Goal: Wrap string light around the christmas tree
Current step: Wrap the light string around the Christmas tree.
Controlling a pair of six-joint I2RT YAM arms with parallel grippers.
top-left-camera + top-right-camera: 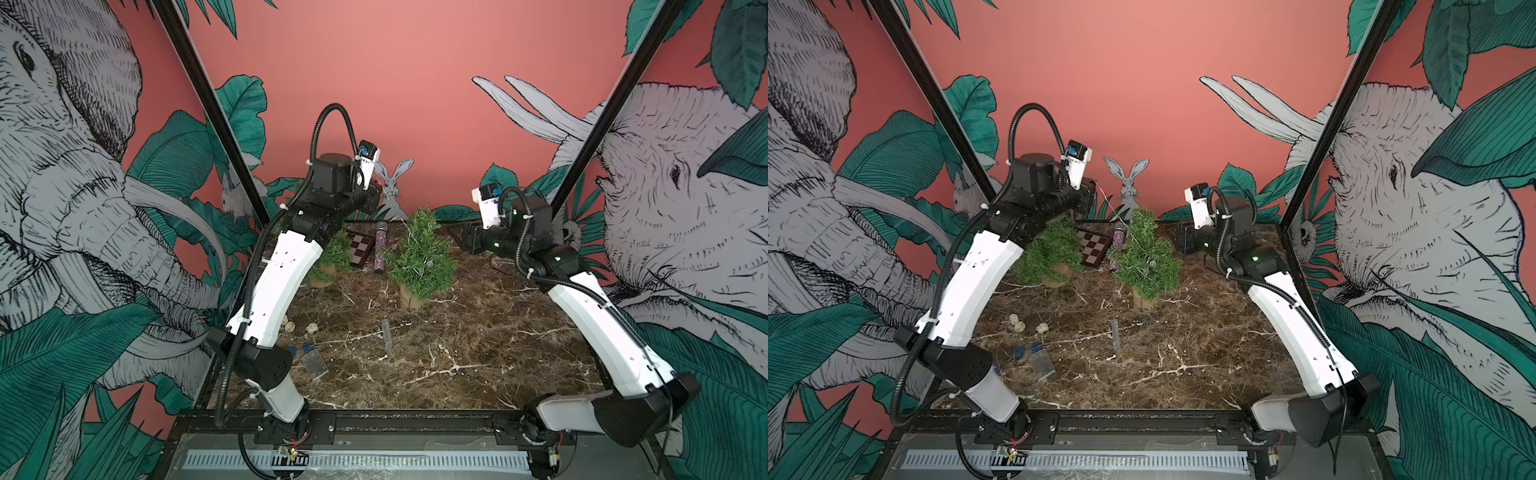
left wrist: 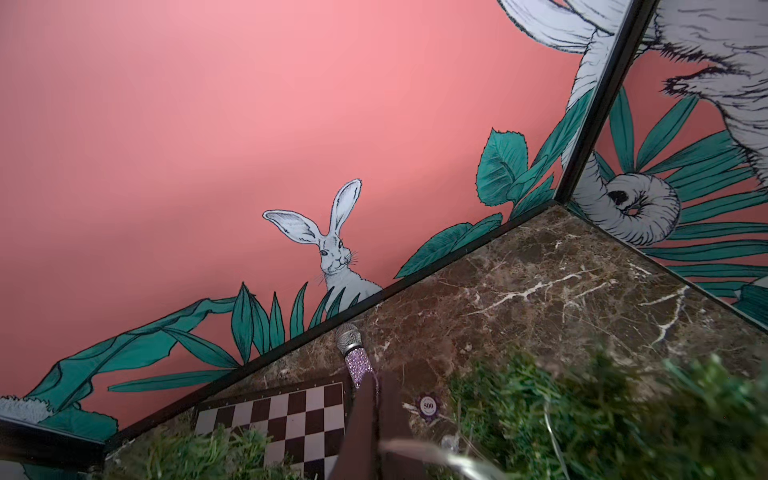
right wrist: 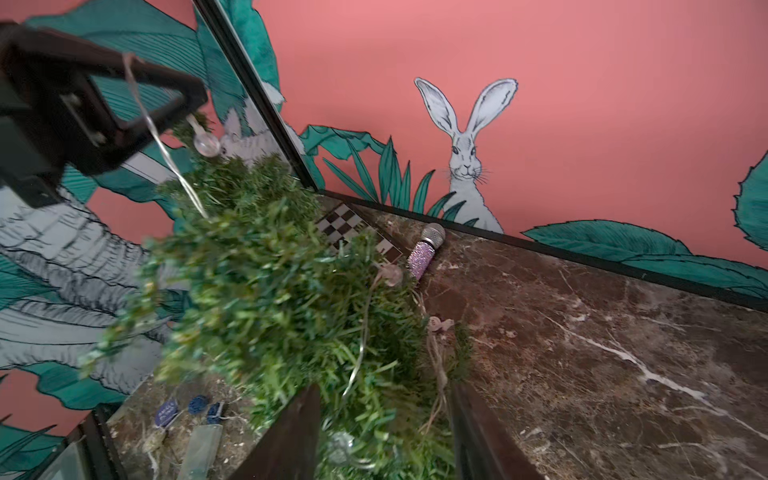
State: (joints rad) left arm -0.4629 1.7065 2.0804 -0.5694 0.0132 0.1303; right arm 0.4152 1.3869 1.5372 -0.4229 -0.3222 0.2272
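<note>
L gripper (image 2: 376,415) shut on thin silver-wire string light w/ clear bulbs (image 3: 166,153), above and left of top of upright, bristly green christmas tree (image 1: 419,257). R gripper (image 3: 384,395) open just right of tree, draped wire straight ahead. Prob nearer for next pass.

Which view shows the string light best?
Right wrist view: the string light, wire and bulbs, shows clearly across the tree and up to the left tool. Both top views show only faint strands; the left wrist view, a blurred wire.
</note>
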